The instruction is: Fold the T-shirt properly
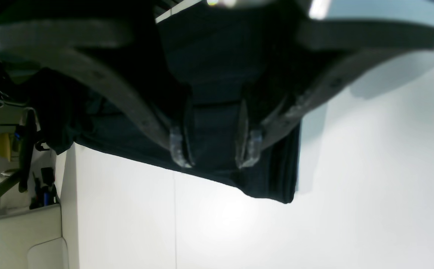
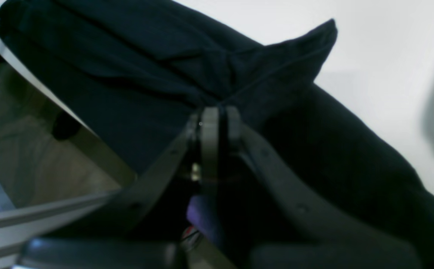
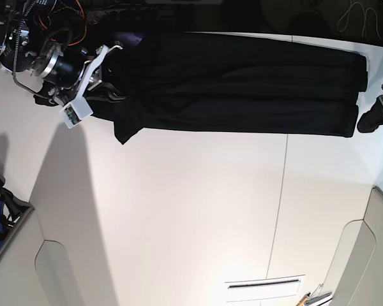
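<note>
Right gripper (image 2: 217, 112) pinched together on a fold of the black T-shirt (image 3: 242, 83), which lies in a long band along the white desk (image 3: 191, 210) edge; left gripper (image 1: 213, 153) parted over its hem end.

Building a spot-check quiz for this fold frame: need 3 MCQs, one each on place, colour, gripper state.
1. Where does the T-shirt lie on the table in the base view?
A. along the top edge
B. centre
C. bottom edge

2. Colour of the shirt's visible fabric?
A. white
B. black
C. red

3. How is the right gripper?
A. wide open
B. off the shirt
C. shut on fabric

Answers: 1 A, a long band lies by the top edge; 2 B, dark in all views; 3 C, jaws meet on a pinched ridge.
</note>
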